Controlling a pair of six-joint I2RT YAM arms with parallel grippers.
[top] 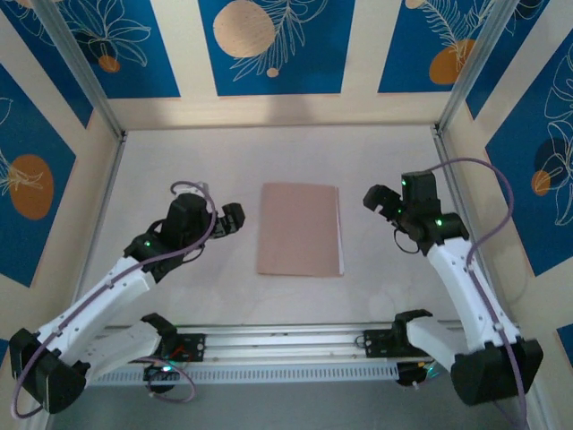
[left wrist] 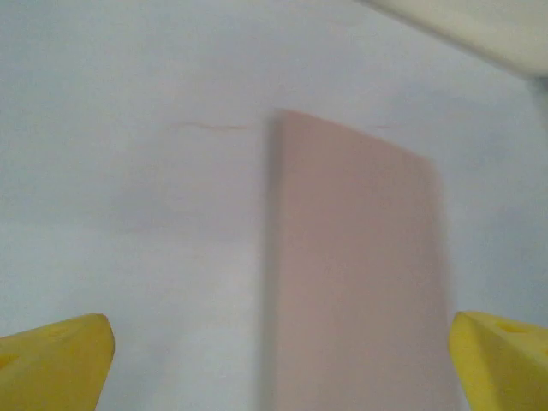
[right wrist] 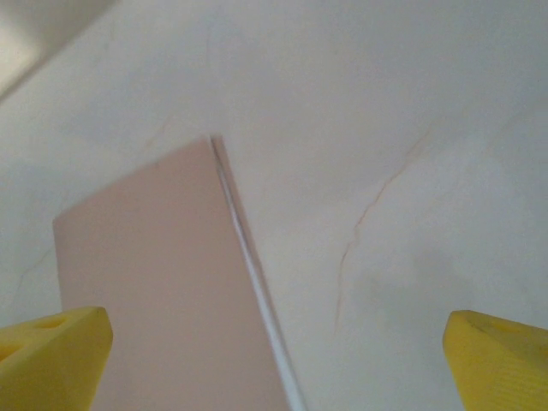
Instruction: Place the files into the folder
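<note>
A: Item one, the folder [top: 300,229]. Position?

B: Pinkish-brown card, plain, lying flat and closed on the pale table [top: 179,161], about mid-table, long sides running away from the arm bases. It sits between the two grippers, touching neither.

A: Item two, the files [top: 339,229]?

B: A thin white edge along the folder's right long side, just proud of the cover. From the right wrist that edge [right wrist: 257,282] reads as a narrow white strip under the cover's rim. Print and sheet count cannot be told.

A: Item three, left gripper [top: 235,218]?

B: Raised near the folder's left side, apart from it. From its own wrist camera the jaws stand wide and released, one yellow fingertip [left wrist: 60,360] in each lower corner, nothing between them but the table and the blurred folder [left wrist: 355,274] below.

A: Item four, right gripper [top: 378,199]?

B: Near the folder's far right corner, also apart from it. Jaws spread and empty, yellow fingertips [right wrist: 497,360] at the lower corners of its wrist view, the folder [right wrist: 163,291] below and to the left.

A: Sundries?

B: Metal rail [top: 286,345] across the near edge between the arm bases; blue leaf-patterned wall panels [top: 269,45] around the table
</note>
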